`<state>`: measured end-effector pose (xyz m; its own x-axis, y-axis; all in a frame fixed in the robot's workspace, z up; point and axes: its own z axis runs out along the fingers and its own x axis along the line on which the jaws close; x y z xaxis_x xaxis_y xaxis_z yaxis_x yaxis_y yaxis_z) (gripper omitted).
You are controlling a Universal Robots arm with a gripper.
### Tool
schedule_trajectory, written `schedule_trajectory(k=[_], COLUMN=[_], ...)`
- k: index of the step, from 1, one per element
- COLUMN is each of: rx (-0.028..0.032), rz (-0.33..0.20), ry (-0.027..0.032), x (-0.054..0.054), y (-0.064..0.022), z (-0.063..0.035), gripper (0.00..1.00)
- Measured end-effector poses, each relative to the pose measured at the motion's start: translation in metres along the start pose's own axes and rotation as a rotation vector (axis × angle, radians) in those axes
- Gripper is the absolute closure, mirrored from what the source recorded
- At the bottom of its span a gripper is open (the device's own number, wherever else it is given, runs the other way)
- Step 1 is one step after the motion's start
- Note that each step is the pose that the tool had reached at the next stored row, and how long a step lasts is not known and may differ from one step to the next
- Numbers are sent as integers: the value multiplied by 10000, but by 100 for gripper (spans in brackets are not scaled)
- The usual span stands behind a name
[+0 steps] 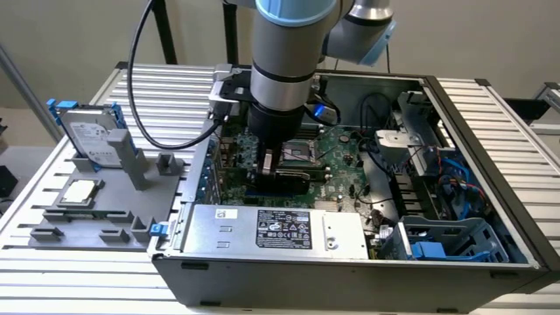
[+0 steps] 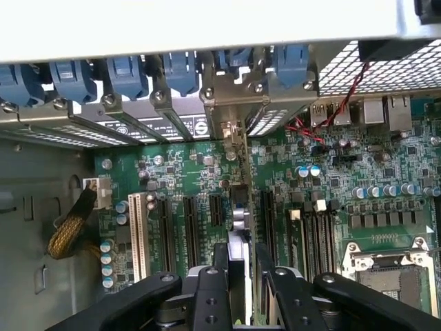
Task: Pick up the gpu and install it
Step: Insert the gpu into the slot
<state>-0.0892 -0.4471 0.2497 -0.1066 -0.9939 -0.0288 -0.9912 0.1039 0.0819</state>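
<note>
The gpu (image 2: 242, 207) stands on edge among the motherboard's black expansion slots, seen as a thin upright card. Its grey metal bracket (image 2: 234, 110) lies against the case's rear slot openings. My gripper (image 2: 242, 293) is shut on the card's near end, with one black finger (image 2: 210, 293) on each side of it. In the exterior view the gripper (image 1: 278, 172) reaches straight down into the open computer case (image 1: 490, 131), low over the green motherboard (image 1: 337, 147). The arm partly hides the card there. I cannot tell whether the card is fully seated in its slot.
A grey fixture (image 1: 96, 223) at the exterior view's left holds a silver hard drive (image 1: 92, 134) and a small silver chip (image 1: 79, 191). Inside the case are the power supply (image 1: 280, 226), a blue drive cage (image 1: 446, 243), the CPU socket (image 2: 393, 269), blue bracket clips (image 2: 131, 72) and a braided cable (image 2: 69, 234).
</note>
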Motion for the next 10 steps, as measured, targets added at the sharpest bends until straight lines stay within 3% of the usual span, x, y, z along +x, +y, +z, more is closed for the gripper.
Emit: schedule_trajectory(k=[6,10], rx=[-9,1], rz=[16,10], ry=[0,-18], x=[-1,-6], y=[-9,-7], z=[-2,-72], gripper=[100,100])
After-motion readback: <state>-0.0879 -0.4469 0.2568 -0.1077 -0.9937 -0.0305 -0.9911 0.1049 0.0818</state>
